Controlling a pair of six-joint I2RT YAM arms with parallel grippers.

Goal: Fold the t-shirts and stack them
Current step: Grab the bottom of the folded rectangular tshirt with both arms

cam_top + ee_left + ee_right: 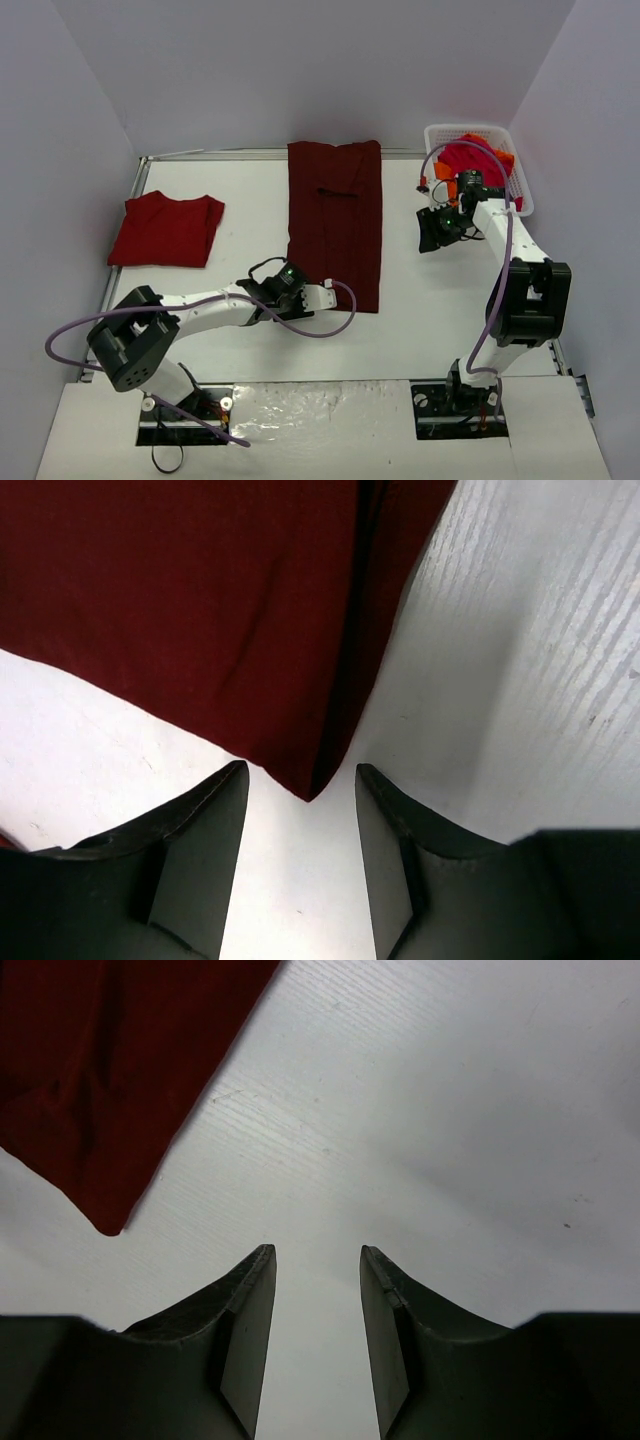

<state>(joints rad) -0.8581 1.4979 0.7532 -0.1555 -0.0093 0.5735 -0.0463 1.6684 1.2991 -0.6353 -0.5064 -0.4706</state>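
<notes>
**A:** What's on the table [250, 200]?

**B:** The biggest thing is the maroon shirt [335, 225]. It is folded into a long strip at the middle, and its long axis runs from the arms' side to the far edge.

**A:** And to the left?

**B:** A red shirt [165, 230], folded flat near the left edge, well apart from the strip.

**A:** The basket?

**B:** The basket [432, 135] is in the far right corner, with a crimson shirt [462, 160] and an orange shirt [503, 157] heaped inside. The right arm's wrist crosses in front of it.

**A:** The left tool?

**B:** The left tool [300, 775] is low at the strip's near left corner with its jaws apart. The cloth corner lies between the tips, not pinched.

**A:** The right one?

**B:** The right tool [318, 1250] is released too and holds nothing. It is over bare table to the right of the strip, and a maroon corner shows ahead, clear of its tips.
</notes>
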